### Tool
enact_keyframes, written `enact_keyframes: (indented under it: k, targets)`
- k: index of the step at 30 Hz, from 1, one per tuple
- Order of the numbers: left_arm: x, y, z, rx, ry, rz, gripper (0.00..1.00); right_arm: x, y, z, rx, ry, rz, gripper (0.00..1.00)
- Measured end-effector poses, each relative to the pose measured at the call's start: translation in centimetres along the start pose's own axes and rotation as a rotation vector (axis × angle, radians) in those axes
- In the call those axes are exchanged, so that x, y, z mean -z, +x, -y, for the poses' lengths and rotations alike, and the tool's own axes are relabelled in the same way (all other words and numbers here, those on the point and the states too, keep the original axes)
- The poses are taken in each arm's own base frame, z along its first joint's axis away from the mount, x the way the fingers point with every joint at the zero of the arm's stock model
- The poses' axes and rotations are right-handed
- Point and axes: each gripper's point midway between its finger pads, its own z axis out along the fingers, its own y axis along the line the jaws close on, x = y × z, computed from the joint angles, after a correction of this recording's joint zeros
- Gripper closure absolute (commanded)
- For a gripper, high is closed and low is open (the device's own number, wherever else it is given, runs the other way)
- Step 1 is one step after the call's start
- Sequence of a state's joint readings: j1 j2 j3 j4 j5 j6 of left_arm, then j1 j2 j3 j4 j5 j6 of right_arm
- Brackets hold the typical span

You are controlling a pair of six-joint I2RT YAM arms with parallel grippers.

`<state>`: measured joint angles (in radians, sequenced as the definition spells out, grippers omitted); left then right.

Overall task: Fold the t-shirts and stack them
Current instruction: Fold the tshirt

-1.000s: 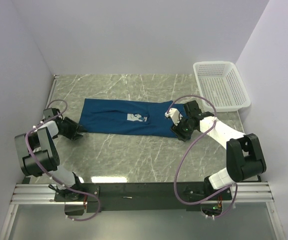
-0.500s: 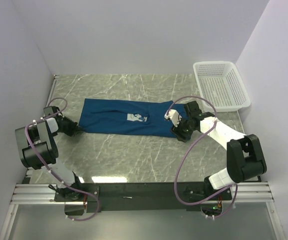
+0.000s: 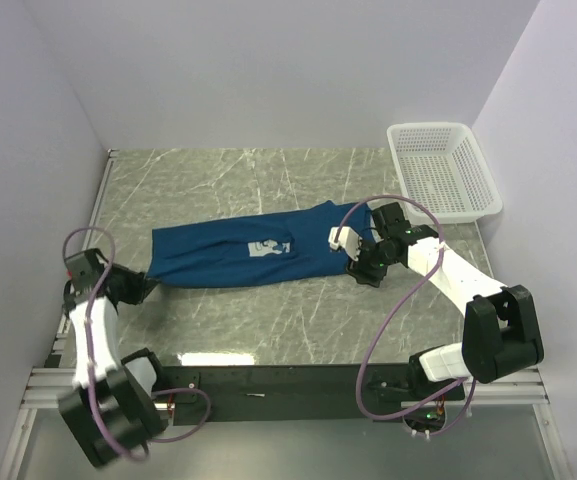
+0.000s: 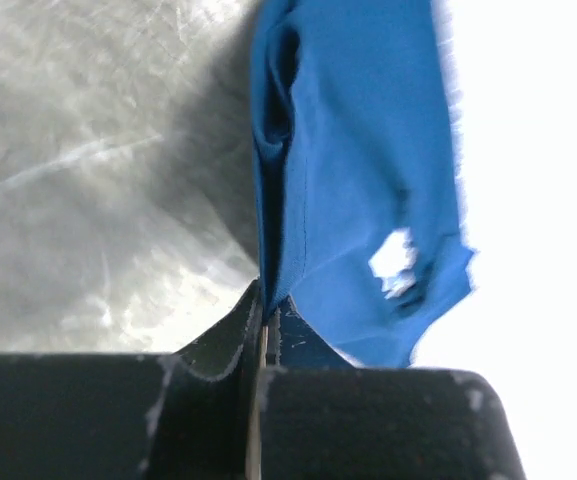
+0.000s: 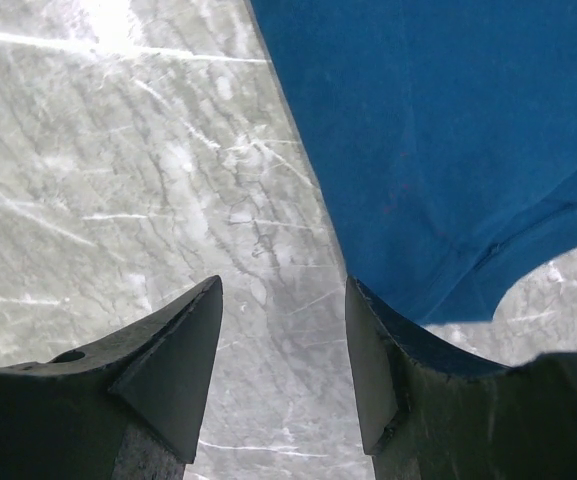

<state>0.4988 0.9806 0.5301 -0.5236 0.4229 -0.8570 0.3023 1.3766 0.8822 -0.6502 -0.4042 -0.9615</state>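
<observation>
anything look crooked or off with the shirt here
Yes. The t-shirt lies askew, a wrinkled band slanting across the table, its left end nearer the front than its right. The left end effector is shut on that left end; the right end effector is open over bare table beside the shirt's edge.

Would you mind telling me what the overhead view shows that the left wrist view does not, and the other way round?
Only the overhead view shows the white basket at the far right corner, the right gripper open at the right end of the t-shirt, and the shirt's whole length. Only the left wrist view shows, close up, the left gripper shut on the shirt's edge. Both show the blue shirt and the marbled table.
</observation>
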Motion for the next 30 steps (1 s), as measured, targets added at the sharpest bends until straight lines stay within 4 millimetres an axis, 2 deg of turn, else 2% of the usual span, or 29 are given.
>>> enact_keyframes:
  k: [2, 3, 4, 6, 9, 12, 14, 15, 16, 17, 20, 22, 25, 27, 28, 30]
  targets:
    - [1.8, -0.2, 0.3, 0.024, 0.022, 0.057, 0.92, 0.0, 0.1, -0.2, 0.021, -0.011, -0.003, 0.40]
    - [2.5, -0.1, 0.4, 0.032, 0.027, 0.071, 0.82, 0.1, 0.1, -0.2, 0.034, -0.015, -0.004, 0.39]
    - [2.9, 0.1, 0.4, 0.037, 0.031, 0.072, 0.77, 0.1, 0.2, -0.3, 0.051, -0.017, -0.004, 0.39]
    - [2.8, 1.2, -0.1, 0.047, 0.028, 0.031, 0.64, 0.4, 0.2, -0.4, 0.085, -0.016, 0.000, 0.38]
    - [2.5, 3.8, -2.1, 0.065, -0.010, -0.067, 0.47, 0.9, -0.2, -0.4, 0.131, -0.011, 0.017, 0.38]
    - [3.1, 5.0, -2.5, 0.047, -0.033, -0.114, 0.46, 1.0, -0.5, -0.6, 0.149, -0.022, 0.034, 0.37]
    - [3.9, 4.8, -1.7, 0.007, -0.026, -0.116, 0.46, 0.9, -0.6, -0.8, 0.150, -0.032, 0.043, 0.37]
    - [4.5, 4.3, -0.6, -0.031, -0.004, -0.103, 0.45, 0.9, -0.7, -0.8, 0.149, -0.035, 0.048, 0.37]
    - [5.1, 3.7, 0.6, -0.065, 0.026, -0.084, 0.28, 0.9, -0.8, -0.8, 0.144, -0.039, 0.054, 0.37]
    - [5.4, 3.2, 1.8, -0.100, 0.065, -0.072, 0.01, 0.8, -1.0, -0.9, 0.136, -0.045, 0.061, 0.37]
    - [6.0, 1.5, 7.0, -0.240, 0.270, -0.019, 0.01, 0.5, -2.0, -1.0, 0.105, -0.082, 0.100, 0.37]
    - [5.1, 1.5, 9.5, -0.360, 0.363, -0.026, 0.01, 0.2, -2.8, -1.1, 0.085, -0.111, 0.132, 0.37]
    - [1.1, 4.5, 13.5, -0.599, 0.366, -0.179, 0.01, 0.3, -4.0, -1.3, 0.057, -0.144, 0.180, 0.37]
    - [-2.6, 6.1, 17.5, -0.763, 0.361, -0.266, 0.01, 0.4, -4.3, -1.6, 0.038, -0.160, 0.202, 0.37]
    - [-4.9, 6.6, 19.7, -0.852, 0.358, -0.279, 0.01, 0.5, -4.5, -1.6, 0.032, -0.162, 0.209, 0.37]
    - [-9.5, 7.7, 23.0, -1.016, 0.354, -0.296, 0.03, 0.9, -4.5, -1.5, 0.006, -0.156, 0.220, 0.37]
